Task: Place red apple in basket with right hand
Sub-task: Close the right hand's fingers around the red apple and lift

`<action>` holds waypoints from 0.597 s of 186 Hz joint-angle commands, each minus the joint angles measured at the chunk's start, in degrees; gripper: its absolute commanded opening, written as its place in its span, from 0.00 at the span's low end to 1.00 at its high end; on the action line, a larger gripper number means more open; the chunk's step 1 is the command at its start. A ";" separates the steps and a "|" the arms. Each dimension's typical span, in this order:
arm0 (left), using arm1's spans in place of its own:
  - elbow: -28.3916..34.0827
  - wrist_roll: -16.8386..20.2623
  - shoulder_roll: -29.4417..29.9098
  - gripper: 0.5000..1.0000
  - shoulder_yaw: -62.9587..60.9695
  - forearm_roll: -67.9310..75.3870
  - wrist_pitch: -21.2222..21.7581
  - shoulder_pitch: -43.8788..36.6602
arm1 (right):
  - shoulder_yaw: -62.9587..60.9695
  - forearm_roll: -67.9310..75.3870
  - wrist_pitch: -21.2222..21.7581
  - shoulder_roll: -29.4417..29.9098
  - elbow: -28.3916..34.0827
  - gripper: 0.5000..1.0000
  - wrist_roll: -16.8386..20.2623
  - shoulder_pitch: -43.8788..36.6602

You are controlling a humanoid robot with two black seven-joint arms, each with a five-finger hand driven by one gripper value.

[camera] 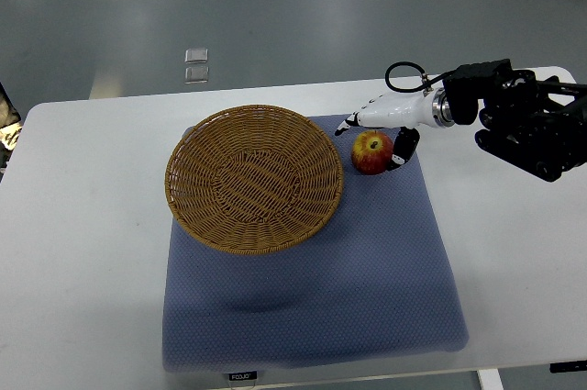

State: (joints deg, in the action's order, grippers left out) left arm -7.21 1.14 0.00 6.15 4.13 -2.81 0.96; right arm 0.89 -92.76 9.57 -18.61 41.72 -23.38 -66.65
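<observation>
A red apple (371, 152) with yellow patches sits on the blue mat (312, 298), just right of the round wicker basket (252, 177). My right hand (374, 133) reaches in from the right edge and is at the apple. Its white fingers (359, 118) stretch out along the apple's far side toward the basket rim. The dark thumb (404, 146) lies against the apple's right side. The fingers are spread and not closed around the apple, which rests on the mat. The basket holds nothing. Only a sliver of the left arm shows, at the left edge.
The mat lies on a white table (83, 252). The black forearm (527, 124) with a looped cable (404, 76) hangs over the table's far right. Two small clear squares (195, 64) lie on the floor beyond the table.
</observation>
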 commanded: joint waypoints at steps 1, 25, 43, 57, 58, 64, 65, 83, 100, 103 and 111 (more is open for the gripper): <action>0.00 0.00 0.00 1.00 0.00 0.00 0.00 0.01 | 1.22 0.04 -1.40 0.51 -1.55 0.83 0.00 0.20; 0.00 0.00 0.00 1.00 0.00 0.00 0.00 0.01 | 1.30 0.04 -1.49 0.51 -1.64 0.83 -0.09 0.12; 0.00 0.00 0.00 1.00 0.00 0.00 0.00 0.01 | 1.30 0.04 -1.49 0.51 -1.64 0.83 -0.26 0.03; 0.00 0.00 0.00 1.00 0.00 0.00 0.00 0.01 | 1.48 0.04 -1.49 0.51 -1.64 0.82 -0.35 0.03; 0.00 0.00 0.00 1.00 0.00 0.00 0.00 0.01 | 1.48 0.04 -1.49 0.51 -1.64 0.81 -0.35 0.03; 0.00 0.00 0.00 1.00 0.00 0.00 0.00 0.01 | 1.48 0.04 -1.49 0.51 -1.64 0.81 -0.44 0.03; 0.00 0.00 0.00 1.00 0.00 0.00 0.00 0.01 | 1.48 0.04 -1.49 0.51 -1.64 0.81 -0.44 0.03; 0.00 0.00 0.00 1.00 0.00 0.00 0.00 0.01 | 1.57 0.04 -1.49 0.51 -1.46 0.76 -0.61 0.03; -0.08 0.00 0.00 1.00 0.00 0.00 0.00 0.01 | 1.57 -0.05 -1.31 0.51 -1.46 0.70 -0.61 0.12; -0.08 0.00 0.00 1.00 0.00 0.00 0.00 0.01 | 1.57 -0.05 -1.31 0.51 -1.46 0.70 -0.61 0.12; 0.00 0.00 0.00 1.00 0.00 0.00 0.00 0.01 | 1.57 -0.05 -1.22 0.51 -1.37 0.67 -0.61 0.03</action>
State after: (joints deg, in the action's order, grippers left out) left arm -7.21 1.14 0.00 6.15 4.13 -2.81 0.96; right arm 2.46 -92.73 8.19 -18.10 40.22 -23.98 -66.61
